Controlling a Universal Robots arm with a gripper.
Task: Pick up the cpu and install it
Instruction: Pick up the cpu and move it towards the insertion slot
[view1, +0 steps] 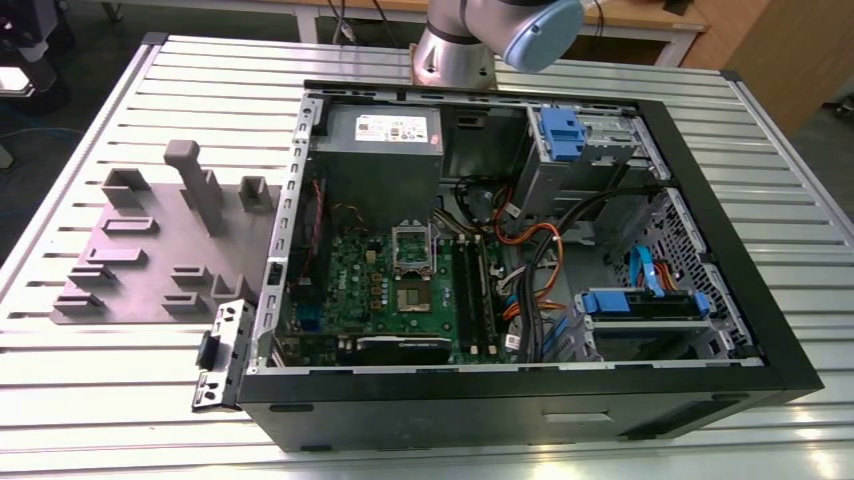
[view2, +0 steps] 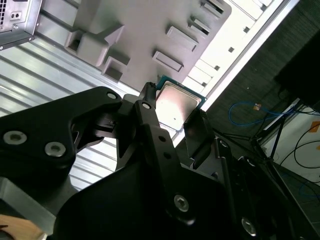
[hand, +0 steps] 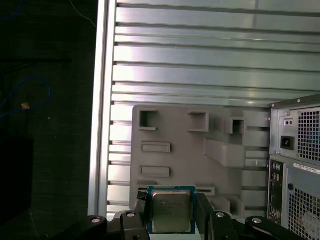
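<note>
Silver arm (view1: 447, 55) with blue-capped joint (view1: 541, 30), black claw (view2: 173, 106) — fingers (view2: 150, 120) clamped on opposite edges of the cpu (view2: 177, 105).

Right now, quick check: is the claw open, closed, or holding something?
The claw: closed on the cpu, which is gripped by its edges between the two fingers.

ribbed silver metal table (view1: 801, 200) standing on a dark floor (view1: 34, 190), light glaring off the slats. wooden desk (view1: 627, 12) behind it and a wood cabinet (view1: 787, 60) off at the exterior view's right
</note>
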